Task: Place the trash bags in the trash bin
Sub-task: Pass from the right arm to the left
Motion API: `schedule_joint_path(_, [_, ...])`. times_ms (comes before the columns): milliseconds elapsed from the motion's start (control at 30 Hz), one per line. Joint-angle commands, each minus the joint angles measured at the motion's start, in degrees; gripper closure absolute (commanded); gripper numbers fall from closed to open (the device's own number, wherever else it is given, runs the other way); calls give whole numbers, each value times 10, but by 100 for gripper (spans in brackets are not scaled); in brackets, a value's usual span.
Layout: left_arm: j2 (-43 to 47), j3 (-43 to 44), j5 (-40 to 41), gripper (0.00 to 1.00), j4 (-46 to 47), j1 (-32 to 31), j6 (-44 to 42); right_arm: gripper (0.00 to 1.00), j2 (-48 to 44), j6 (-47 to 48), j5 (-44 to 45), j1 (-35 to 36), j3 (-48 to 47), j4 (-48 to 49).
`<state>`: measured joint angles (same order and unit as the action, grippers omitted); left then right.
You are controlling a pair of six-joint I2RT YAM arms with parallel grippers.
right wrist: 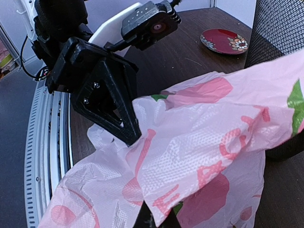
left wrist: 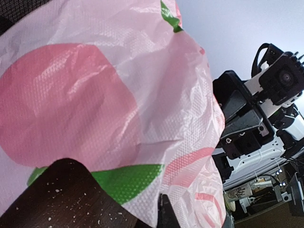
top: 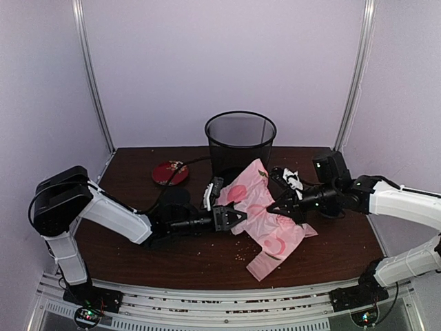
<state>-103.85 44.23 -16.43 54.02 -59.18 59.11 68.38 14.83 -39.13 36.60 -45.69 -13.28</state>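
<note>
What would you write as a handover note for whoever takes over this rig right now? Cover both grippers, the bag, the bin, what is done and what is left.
Left gripper: fingers shut on the pink bag at its left edge.
Right gripper: shut on the bag's right side.
Bag: held between the arms, just in front of the trash bin, lower end on the table.
Done: both grips made.
Left: raise the bag over the rim and release it inside.

Soft violet-ish light, faint shadows – top view blurry vs wrist cams
</note>
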Motion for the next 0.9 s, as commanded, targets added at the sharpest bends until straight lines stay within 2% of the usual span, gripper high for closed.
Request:
schedule_joint_path(0, [1,-6,24,100,90,4,5,100,2,15,-4,-3,9,12])
schedule_joint_path(67, [4,-12,21,100,106,4,-11,100,7,17,-5,-3,10,13])
schedule_joint_path(100, [6,-5,18,96,94,4,-23,100,10,18,-5,-3,10,12])
schedule_joint_path(167, [15,4,31,73,61,2,-37,100,15,19,-7,-3,9,11])
schedule_joint_path(200, [21,1,42,80,55,1,-44,100,16,19,-9,-3,9,11])
schedule_joint_path(233, [25,-2,49,100,55,1,-50,100,19,19,-9,-3,7,11])
schedule_joint_path(333, [35,-8,52,100,55,0,-66,99,26,15,-9,-3,4,11])
schedule_joint_path(400, [40,-9,35,100,59,0,-71,95,28,1,3,-3,2,17])
schedule_joint_path(467, [43,-5,22,100,42,0,-76,87,33,-16,43,-4,-16,8])
schedule_joint_path(500, [46,-2,19,100,28,0,-80,78,37,-16,58,-6,-36,-12])
schedule_joint_path(567, [52,3,13,100,-1,0,-87,64,46,31,59,-8,-102,-114])
schedule_joint_path(667, [59,9,3,100,-29,0,-97,54,36,90,63,-6,-171,-211])
schedule_joint_path(733, [64,7,0,100,-35,0,-104,52,31,118,81,5,-196,-243])
schedule_joint_path(867, [76,-9,6,100,-33,0,-115,54,45,158,154,56,-192,-245])
